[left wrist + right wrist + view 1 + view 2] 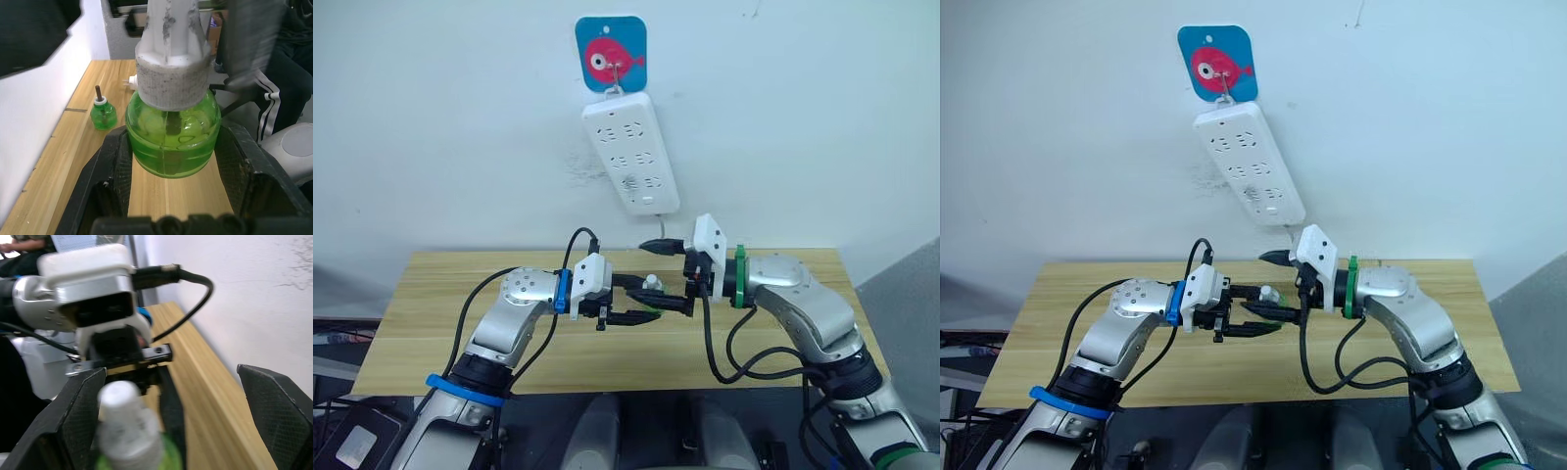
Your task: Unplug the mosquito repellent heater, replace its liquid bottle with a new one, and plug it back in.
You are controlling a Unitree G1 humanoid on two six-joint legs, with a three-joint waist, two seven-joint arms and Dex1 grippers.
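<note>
— What is the left claw (168,196) doing?
— It is clenching the new bottle (171,139) above the wooden tabletop (440,304), black fingers (110,181) pressing its green sides, white cap (172,73) pointing away.
— And the right claw (168,406)?
— It is standing released, spread wide around that cap without touching it.
— The old bottle?
— The wick bottle (103,113) is sitting upright on the tabletop near the wall. A white power strip (630,152) is hanging above.
</note>
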